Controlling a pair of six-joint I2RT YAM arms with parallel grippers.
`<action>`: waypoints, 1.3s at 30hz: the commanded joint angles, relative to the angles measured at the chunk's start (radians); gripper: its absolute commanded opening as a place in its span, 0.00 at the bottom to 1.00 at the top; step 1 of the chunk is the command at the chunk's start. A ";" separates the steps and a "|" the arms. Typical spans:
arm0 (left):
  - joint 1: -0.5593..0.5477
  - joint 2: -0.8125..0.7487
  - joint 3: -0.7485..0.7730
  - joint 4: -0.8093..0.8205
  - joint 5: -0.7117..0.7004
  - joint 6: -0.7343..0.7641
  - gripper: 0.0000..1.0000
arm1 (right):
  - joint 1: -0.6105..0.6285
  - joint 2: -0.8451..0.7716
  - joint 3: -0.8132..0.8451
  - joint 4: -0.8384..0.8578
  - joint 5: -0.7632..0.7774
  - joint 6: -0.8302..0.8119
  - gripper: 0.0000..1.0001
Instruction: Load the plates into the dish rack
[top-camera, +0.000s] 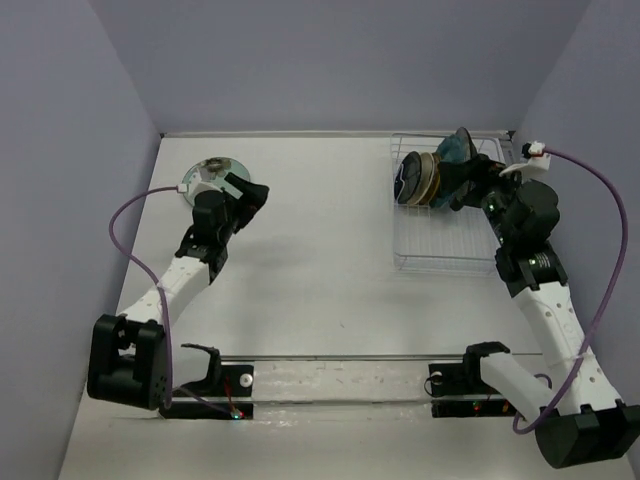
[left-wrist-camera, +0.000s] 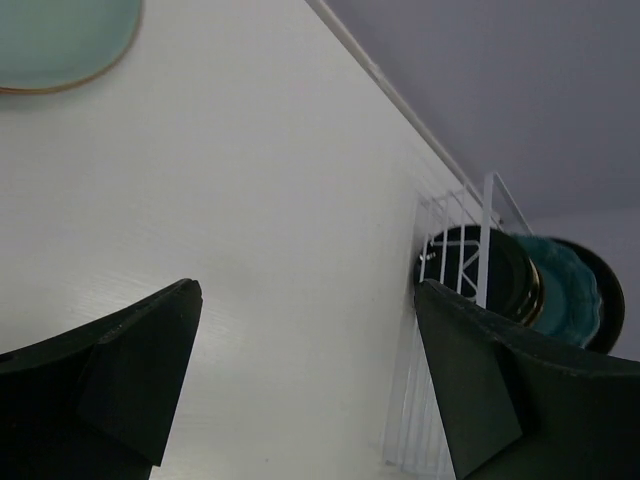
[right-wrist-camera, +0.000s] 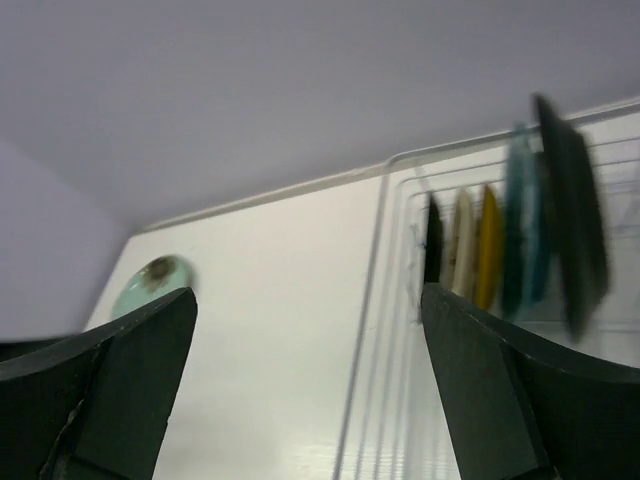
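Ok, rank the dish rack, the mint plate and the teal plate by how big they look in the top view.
1. dish rack, clearly largest.
2. mint plate, lying flat, partly hidden.
3. teal plate, standing on edge in the rack, so less of it shows; it is close to the mint one, so that ranking is unsure.

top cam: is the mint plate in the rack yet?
No, the mint plate lies flat on the table, well to the left of the dish rack.

Both arms (top-camera: 185, 265) outstretched, jaws seemingly wide
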 joint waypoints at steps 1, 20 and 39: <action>0.086 0.046 -0.026 0.112 -0.177 -0.171 0.99 | -0.004 -0.009 -0.070 0.150 -0.441 0.096 1.00; 0.415 0.604 0.121 0.167 -0.130 -0.280 0.83 | 0.079 0.029 -0.248 0.354 -0.670 0.201 1.00; 0.348 0.513 -0.117 0.763 0.075 -0.334 0.06 | 0.197 0.221 -0.124 0.324 -0.655 0.169 1.00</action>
